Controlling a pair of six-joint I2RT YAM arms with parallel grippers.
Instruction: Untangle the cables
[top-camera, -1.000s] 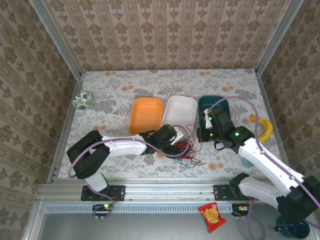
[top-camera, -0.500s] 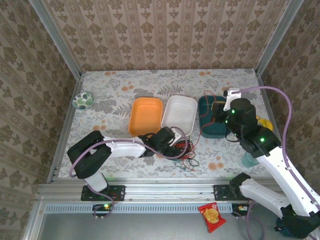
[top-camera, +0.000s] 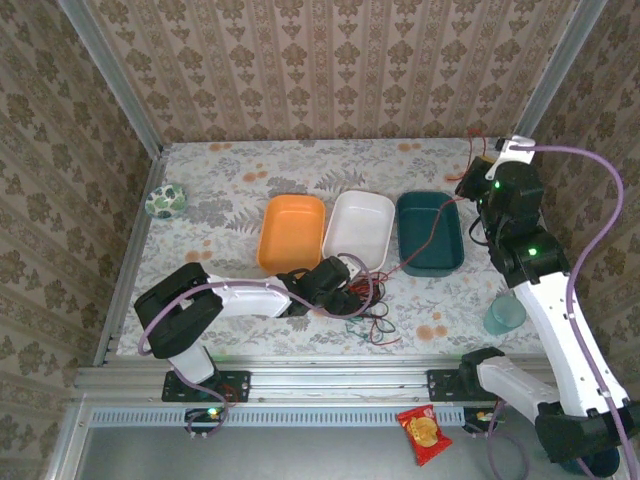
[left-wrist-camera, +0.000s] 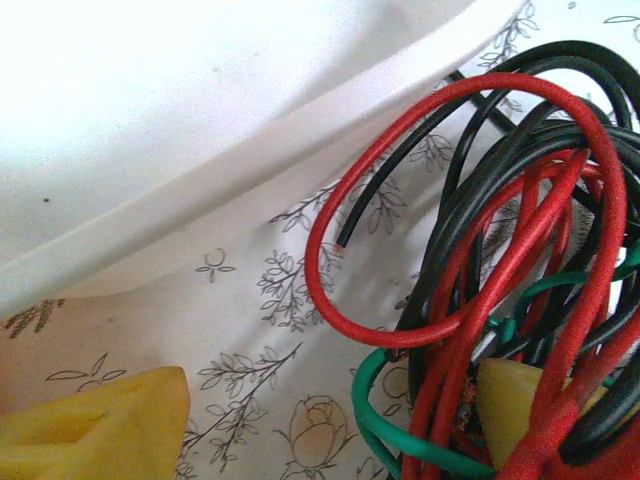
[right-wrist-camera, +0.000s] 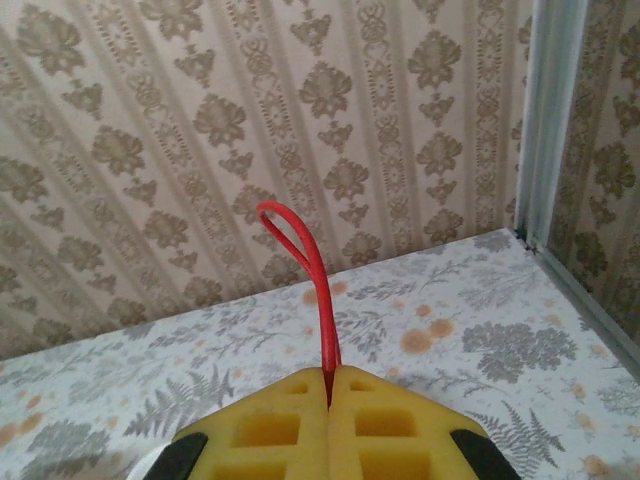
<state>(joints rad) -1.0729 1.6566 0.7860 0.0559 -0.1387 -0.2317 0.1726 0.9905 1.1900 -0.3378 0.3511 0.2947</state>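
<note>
- Left end effector, near middle of the tabletop: its fingers stand apart at the cables, so nothing pins the bundle. In my judgement a hard pull from the right could drag the whole knot along instead of freeing one strand.
- Cables: in the left wrist view red, black and green loops wrap round one yellow finger. If that arm lifts away, the loops may snag and come up with it, or draw tighter.
- White tray: its near rim lies just beside the knot, so a dragged bundle could catch on it or nudge it.
- Red cable: it runs from the knot, over the teal tray, up to the raised right arm at the far right. It looks nearly taut. More pull could cinch the knot, tip the tray, or make the thin strand slip from the pads.
- Left end effector, state: fingers wide apart, gripping nothing. One finger sits among the cables and touches them. The other hangs above bare tabletop by the white tray.
- Right end effector, state: pads pressed together on the red cable, a short loop sticking out beyond them. It is held high, near the far wall.
</note>
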